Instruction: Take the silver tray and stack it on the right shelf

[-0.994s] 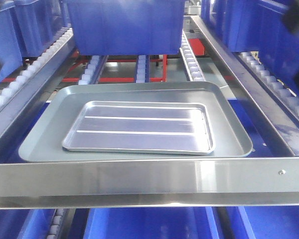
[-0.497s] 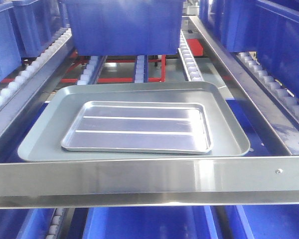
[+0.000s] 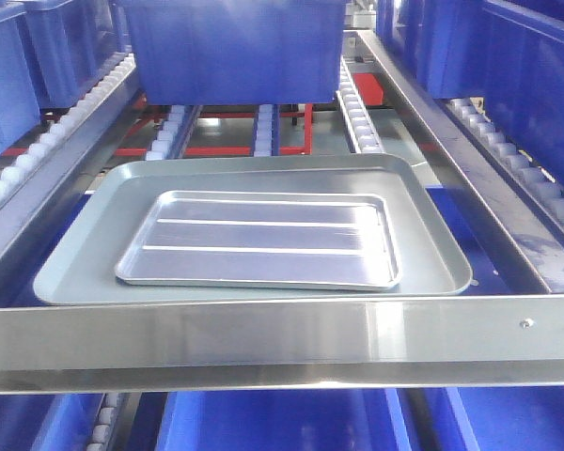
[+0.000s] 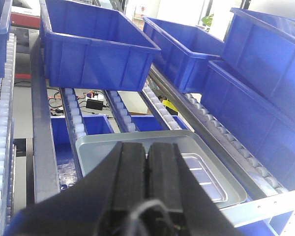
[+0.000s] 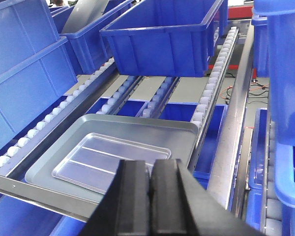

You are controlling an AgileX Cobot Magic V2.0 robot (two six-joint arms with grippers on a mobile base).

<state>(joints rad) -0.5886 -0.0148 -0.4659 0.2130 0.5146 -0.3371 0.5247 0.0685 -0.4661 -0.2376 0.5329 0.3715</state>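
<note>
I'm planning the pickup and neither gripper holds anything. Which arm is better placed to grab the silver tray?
Probably the right. The right gripper hangs shut just above the silver tray, whose near rim shows in part. The left gripper, also shut, hides most of it from its own camera.

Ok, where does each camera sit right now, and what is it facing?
Front view: low before the right shelf, facing the silver tray inside the grey tray; no robot parts.
Left wrist: above the left hand, pads together, looking up the rollers at a blue bin.
Right wrist: above the right hand, pads together, facing both trays.
All three share the trays.
</note>
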